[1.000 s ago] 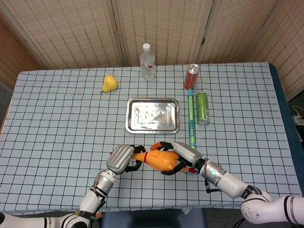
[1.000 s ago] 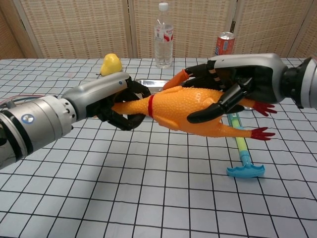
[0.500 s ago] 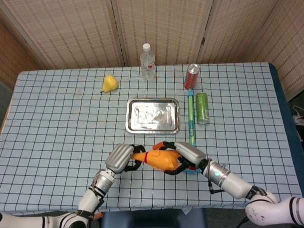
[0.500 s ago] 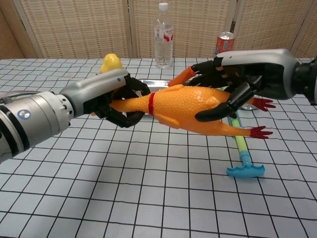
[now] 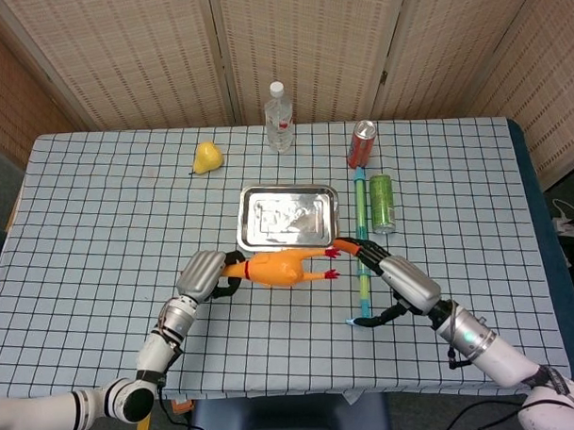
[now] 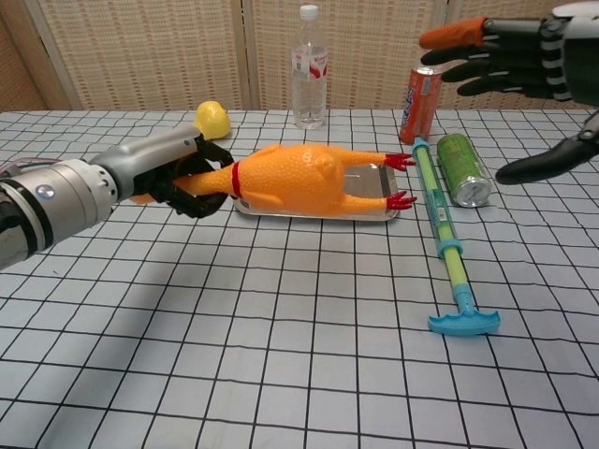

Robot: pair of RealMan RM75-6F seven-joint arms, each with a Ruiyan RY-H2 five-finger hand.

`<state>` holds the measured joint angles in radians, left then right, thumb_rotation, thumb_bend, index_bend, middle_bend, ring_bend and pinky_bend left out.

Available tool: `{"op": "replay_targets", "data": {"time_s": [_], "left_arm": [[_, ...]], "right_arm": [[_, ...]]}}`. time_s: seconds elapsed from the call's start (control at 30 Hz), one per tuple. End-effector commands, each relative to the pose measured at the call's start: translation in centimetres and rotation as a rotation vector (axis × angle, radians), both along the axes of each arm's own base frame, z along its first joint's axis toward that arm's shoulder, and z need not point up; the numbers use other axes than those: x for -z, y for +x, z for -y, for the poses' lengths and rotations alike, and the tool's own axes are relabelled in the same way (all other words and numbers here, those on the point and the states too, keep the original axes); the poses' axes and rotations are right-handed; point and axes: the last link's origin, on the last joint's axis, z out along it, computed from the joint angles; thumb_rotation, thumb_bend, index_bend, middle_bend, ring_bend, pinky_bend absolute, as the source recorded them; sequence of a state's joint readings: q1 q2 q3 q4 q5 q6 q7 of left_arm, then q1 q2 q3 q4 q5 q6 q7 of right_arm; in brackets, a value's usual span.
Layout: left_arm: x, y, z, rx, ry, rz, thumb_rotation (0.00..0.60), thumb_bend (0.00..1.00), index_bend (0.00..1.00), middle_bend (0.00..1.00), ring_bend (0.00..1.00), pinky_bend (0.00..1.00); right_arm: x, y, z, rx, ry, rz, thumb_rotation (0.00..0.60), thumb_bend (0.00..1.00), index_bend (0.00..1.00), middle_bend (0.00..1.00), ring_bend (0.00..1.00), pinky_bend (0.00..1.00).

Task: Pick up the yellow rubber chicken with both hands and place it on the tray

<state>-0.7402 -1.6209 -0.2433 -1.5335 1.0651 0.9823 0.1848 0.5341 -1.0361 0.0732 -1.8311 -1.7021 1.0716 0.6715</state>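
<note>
The left robot hand (image 6: pixel 192 178) grips the neck of the yellow rubber chicken (image 6: pixel 299 175), which is held over the tray's (image 5: pixel 289 216) near edge. The right robot hand (image 5: pixel 395 282) holds nothing, fingers spread. The chest view shows the chicken's feet above the tray rim; the head view shows the right robot hand by the tray's near right corner, beside the green-and-blue stick (image 5: pixel 362 233).

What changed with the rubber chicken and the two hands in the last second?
The right hand let go of the yellow rubber chicken and drew away, fingers spread. The left hand kept its grip on the neck and carried the chicken toward the shiny metal tray. Everything else on the table stayed put.
</note>
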Motion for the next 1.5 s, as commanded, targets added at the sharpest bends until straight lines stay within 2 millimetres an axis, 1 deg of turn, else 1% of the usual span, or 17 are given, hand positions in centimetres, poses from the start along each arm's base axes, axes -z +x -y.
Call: {"op": "replay_targets", "data": {"time_s": [0.03, 0.17, 0.33, 0.43, 0.6, 0.7, 0.73, 0.77, 0.8, 0.83, 0.87, 0.93, 1.0, 1.07, 1.13, 1.37, 1.5], "left_arm": [[2.0, 0.2, -2.3, -0.021, -0.017, 0.001, 0.6, 0.74, 0.82, 0.69, 0.53, 0.59], [4.4, 1.0, -4.8, -0.039, -0.03, -0.007, 0.6, 0.73, 0.82, 0.69, 0.53, 0.59], [6.9, 2.2, -8.1, -0.047, -0.01, -0.033, 0.6, 0.72, 0.82, 0.69, 0.53, 0.58], [7.6, 2.5, -9.6, -0.054, 0.003, -0.047, 0.6, 0.71, 0.82, 0.69, 0.53, 0.58], [7.7, 2.6, -11.7, -0.069, 0.028, -0.065, 0.6, 0.69, 0.79, 0.69, 0.53, 0.58], [7.8, 2.5, -12.0, -0.077, 0.023, -0.064, 0.6, 0.64, 0.65, 0.65, 0.52, 0.56], [7.8, 2.5, -12.0, -0.08, 0.021, -0.063, 0.6, 0.62, 0.5, 0.6, 0.5, 0.56], [7.8, 2.4, -12.1, -0.083, 0.018, -0.062, 0.6, 0.59, 0.32, 0.51, 0.47, 0.56], [8.0, 2.4, -12.1, -0.093, -0.001, -0.049, 0.6, 0.57, 0.18, 0.44, 0.44, 0.55], [8.1, 2.6, -12.2, -0.098, -0.011, -0.026, 0.6, 0.55, 0.03, 0.33, 0.38, 0.55], [8.0, 2.8, -12.4, -0.093, -0.005, -0.012, 0.6, 0.54, 0.0, 0.27, 0.34, 0.54], [7.8, 3.1, -12.5, -0.076, 0.008, 0.001, 0.6, 0.51, 0.0, 0.15, 0.25, 0.48], [7.6, 3.4, -12.7, -0.051, 0.023, 0.006, 0.6, 0.48, 0.0, 0.05, 0.15, 0.42], [7.5, 3.8, -12.8, -0.034, 0.034, 0.008, 0.6, 0.46, 0.0, 0.01, 0.07, 0.36], [7.3, 4.2, -12.9, -0.016, 0.043, 0.009, 0.6, 0.44, 0.0, 0.0, 0.02, 0.31], [7.2, 4.7, -12.6, 0.016, 0.024, 0.03, 0.6, 0.42, 0.0, 0.0, 0.0, 0.26], [6.4, 5.0, -11.9, 0.073, 0.039, 0.049, 0.6, 0.42, 0.0, 0.0, 0.0, 0.24]], "right_arm": [[-1.9, -4.4, -2.1, 0.019, -0.077, -0.077, 0.6, 0.05, 0.0, 0.0, 0.0, 0.0], [-2.2, -7.0, -2.9, 0.053, -0.09, -0.114, 0.6, 0.05, 0.0, 0.0, 0.0, 0.0], [-2.3, -9.5, -2.8, 0.094, -0.078, -0.167, 0.6, 0.05, 0.0, 0.0, 0.0, 0.0], [-2.3, -10.3, -2.3, 0.108, -0.076, -0.186, 0.6, 0.05, 0.0, 0.0, 0.0, 0.0], [-2.1, -12.0, -1.2, 0.149, -0.064, -0.22, 0.6, 0.05, 0.0, 0.0, 0.0, 0.0], [-2.0, -12.2, -0.9, 0.156, -0.061, -0.219, 0.6, 0.05, 0.0, 0.0, 0.0, 0.0], [-1.9, -12.2, -0.9, 0.158, -0.06, -0.218, 0.6, 0.05, 0.0, 0.0, 0.0, 0.0], [-1.9, -12.3, -0.8, 0.16, -0.059, -0.218, 0.6, 0.05, 0.0, 0.0, 0.0, 0.0], [-1.8, -12.4, -0.6, 0.167, -0.055, -0.215, 0.6, 0.05, 0.0, 0.0, 0.0, 0.0], [-1.4, -12.7, -0.3, 0.184, -0.031, -0.206, 0.6, 0.05, 0.0, 0.0, 0.0, 0.0], [-1.2, -12.9, 0.0, 0.187, -0.023, -0.203, 0.6, 0.05, 0.0, 0.0, 0.0, 0.0], [-1.2, -13.1, 0.1, 0.187, -0.02, -0.197, 0.6, 0.05, 0.0, 0.0, 0.0, 0.0], [-1.2, -13.2, 0.2, 0.186, -0.018, -0.19, 0.6, 0.05, 0.0, 0.0, 0.0, 0.0], [-1.3, -13.2, 0.1, 0.182, -0.018, -0.184, 0.6, 0.05, 0.0, 0.0, 0.0, 0.0], [-1.4, -13.2, 0.0, 0.178, -0.017, -0.178, 0.6, 0.05, 0.0, 0.0, 0.0, 0.0], [-2.4, -13.2, -0.6, 0.177, -0.039, -0.153, 0.6, 0.05, 0.0, 0.0, 0.0, 0.0], [-2.9, -13.1, -1.2, 0.168, -0.066, -0.152, 0.6, 0.05, 0.0, 0.0, 0.0, 0.0]]}}
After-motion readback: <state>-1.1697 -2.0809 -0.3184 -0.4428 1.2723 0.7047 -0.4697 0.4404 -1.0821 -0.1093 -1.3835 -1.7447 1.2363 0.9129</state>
